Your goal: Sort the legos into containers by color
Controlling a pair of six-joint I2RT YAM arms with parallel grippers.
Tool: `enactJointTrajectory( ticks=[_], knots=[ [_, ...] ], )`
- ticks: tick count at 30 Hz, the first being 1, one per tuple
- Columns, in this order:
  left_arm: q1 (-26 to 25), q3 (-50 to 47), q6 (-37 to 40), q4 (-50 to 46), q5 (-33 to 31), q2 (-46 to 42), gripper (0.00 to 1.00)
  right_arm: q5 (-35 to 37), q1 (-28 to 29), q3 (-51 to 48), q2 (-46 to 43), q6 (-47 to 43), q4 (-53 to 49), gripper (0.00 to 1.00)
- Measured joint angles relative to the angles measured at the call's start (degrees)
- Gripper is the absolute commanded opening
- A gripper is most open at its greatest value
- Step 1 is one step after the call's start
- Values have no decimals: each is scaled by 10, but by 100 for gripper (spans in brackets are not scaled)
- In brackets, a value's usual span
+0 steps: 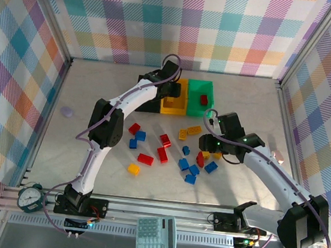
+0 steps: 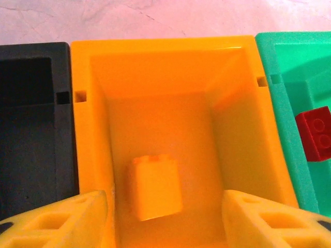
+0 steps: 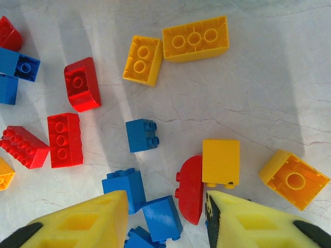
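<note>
The sort is only just begun, judging by what sits where. The three containers stand in a row by the far edge of the table (image 1: 84, 96). The yellow bin (image 2: 95, 129) holds one yellow brick (image 2: 155, 187) lying on its floor, and the green bin (image 2: 282, 119) holds one red brick (image 2: 316, 133). The part of the black bin (image 2: 31, 129) that can be seen has no brick in it. Most of the legos (image 1: 163, 154), red, blue and yellow mixed, lie loose on the middle of the table, toward its near edge and well apart from the bins, so nearly all the work is left.

The left gripper (image 2: 164, 219) hangs over the yellow bin with its fingers (image 2: 62, 217) spread wide and nothing between them. The yellow brick rests on the bin floor below the gap, touching neither finger.

The right gripper (image 3: 166, 222) hovers over the loose pile, fingers (image 3: 77, 222) parted and empty. A blue brick (image 3: 163, 217) and a rounded red brick (image 3: 190, 188) lie in the gap between the tips, with a plain yellow block (image 3: 221, 163) just beyond the red one. Which of these it means to take cannot be told.
</note>
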Motion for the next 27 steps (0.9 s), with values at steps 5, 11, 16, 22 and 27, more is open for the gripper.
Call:
enactJointTrajectory(
  ticks=[5, 11, 16, 22, 27],
  knots=[
    [0, -29, 0, 16, 5, -18, 66, 1, 14, 0, 13, 0, 2, 41],
    [0, -182, -2, 38, 2, -151, 68, 1, 37, 0, 51, 2, 14, 40],
    [0, -293, -9, 50, -10, -281, 68, 10, 65, 2, 104, 2, 31, 41],
    [0, -443, -38, 46, -42, -424, 70, 33, 95, 28, 180, 2, 35, 41],
    [0, -506, -54, 14, -59, -486, 70, 53, 102, 46, 221, 0, 39, 43]
  ],
)
